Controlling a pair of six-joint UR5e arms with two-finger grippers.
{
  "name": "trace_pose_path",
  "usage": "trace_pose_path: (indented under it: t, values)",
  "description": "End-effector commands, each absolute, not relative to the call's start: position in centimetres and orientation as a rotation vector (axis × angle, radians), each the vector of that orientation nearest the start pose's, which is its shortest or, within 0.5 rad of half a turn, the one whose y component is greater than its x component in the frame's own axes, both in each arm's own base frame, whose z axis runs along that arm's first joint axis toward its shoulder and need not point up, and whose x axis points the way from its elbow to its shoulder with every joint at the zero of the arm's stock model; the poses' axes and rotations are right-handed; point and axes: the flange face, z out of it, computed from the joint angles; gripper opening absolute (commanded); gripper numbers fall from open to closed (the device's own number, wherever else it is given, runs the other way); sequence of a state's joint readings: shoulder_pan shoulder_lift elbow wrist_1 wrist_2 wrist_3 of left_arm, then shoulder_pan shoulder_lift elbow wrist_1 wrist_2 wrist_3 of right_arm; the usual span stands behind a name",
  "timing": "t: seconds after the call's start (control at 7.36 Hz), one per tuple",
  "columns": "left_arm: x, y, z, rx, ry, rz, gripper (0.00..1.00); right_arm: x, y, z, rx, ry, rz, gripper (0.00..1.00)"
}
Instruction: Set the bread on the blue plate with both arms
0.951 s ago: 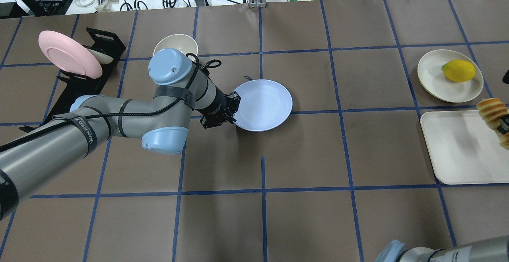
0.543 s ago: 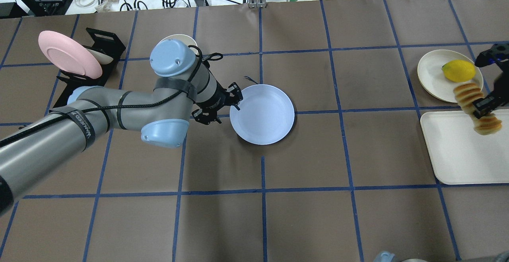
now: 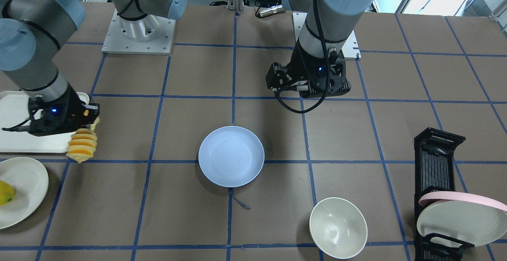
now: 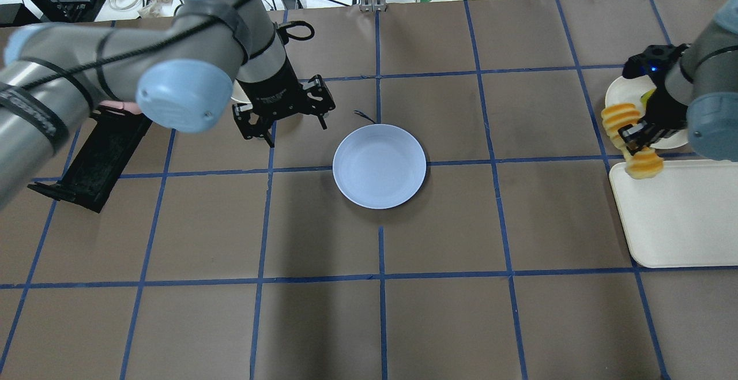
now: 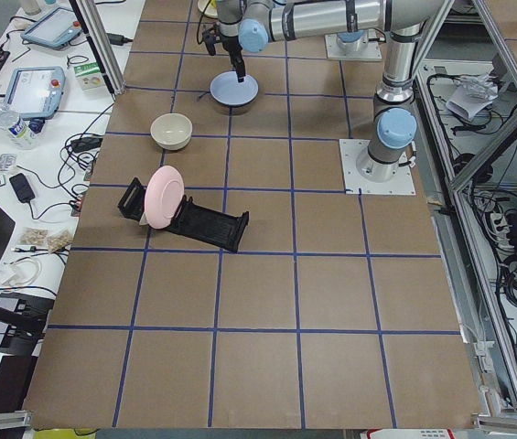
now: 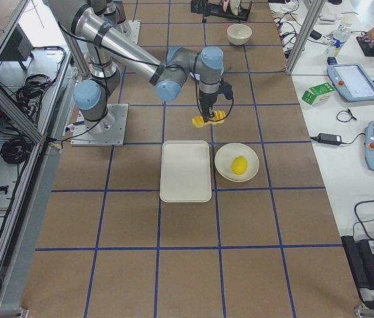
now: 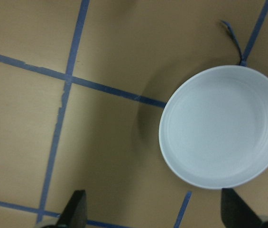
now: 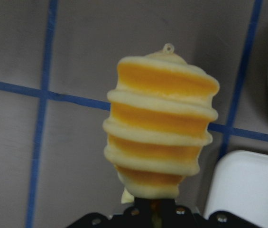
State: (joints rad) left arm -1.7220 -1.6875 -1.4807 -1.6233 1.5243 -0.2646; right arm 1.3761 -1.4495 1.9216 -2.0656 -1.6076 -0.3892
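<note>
The bread (image 4: 618, 116), a ridged orange-and-cream loaf, hangs in my right gripper (image 4: 636, 136), which is shut on its middle. It is above the table by the tray's far left corner. The right wrist view shows the bread (image 8: 160, 137) above the brown table. The blue plate (image 4: 379, 165) lies flat and empty at the table's middle. My left gripper (image 4: 295, 131) is open and empty, raised to the left of the plate and apart from it. In the left wrist view the plate (image 7: 221, 126) lies beyond the spread fingertips (image 7: 74, 211).
A white tray (image 4: 674, 213) lies at the right edge. A cream plate (image 3: 21, 191) with a yellow fruit (image 3: 6, 193) sits beyond it. A white bowl (image 3: 338, 227) stands far left of the blue plate, with a black rack (image 3: 437, 162) holding a pink plate (image 3: 461, 199) beyond it.
My left gripper opened, let go of the blue plate's rim and drew up and away to the left; the plate now lies flat. My right gripper carried the bread leftward off the tray.
</note>
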Motion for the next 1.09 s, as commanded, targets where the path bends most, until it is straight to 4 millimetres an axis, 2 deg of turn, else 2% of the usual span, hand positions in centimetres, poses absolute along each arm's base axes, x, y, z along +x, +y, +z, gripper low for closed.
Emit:
trace_pose_path:
  t: [0.0, 0.14, 0.27, 0.41, 0.54, 0.68, 0.81, 0.95]
  values:
    - [-18.7, -49.1, 51.3, -0.002, 3.116, 0.054, 1.00, 17.4, -50.3, 30.1, -0.145, 3.136, -0.014, 0.00]
    - [-17.5, -48.7, 51.9, 0.043, 3.111, 0.040, 1.00, 22.5, -49.4, 29.8, -0.077, 3.117, -0.016, 0.00]
    - [-17.1, -48.4, 52.1, 0.055, 3.121, 0.013, 1.00, 26.3, -49.1, 29.3, -0.049, 3.094, -0.022, 0.00]
    - [-16.1, -48.8, 51.7, 0.112, 3.127, 0.009, 1.00, 28.3, -49.6, 27.2, -0.015, 3.096, -0.003, 0.00]
    - [-14.7, -49.3, 51.7, 0.123, 3.139, 0.000, 1.00, 29.4, -50.6, 25.3, 0.036, 3.083, -0.017, 0.00]
    - [-14.5, -49.3, 51.6, 0.118, 3.145, 0.005, 1.00, 30.2, -50.7, 23.5, 0.100, 3.026, 0.038, 0.00]
    - [-14.4, -49.4, 51.4, 0.125, 3.142, 0.000, 1.00, 31.8, -51.4, 23.1, 0.132, 2.948, -0.026, 0.00]
    - [-14.2, -49.5, 51.4, 0.125, 3.131, -0.014, 1.00, 32.1, -51.9, 21.7, 0.119, 2.945, -0.040, 0.00]
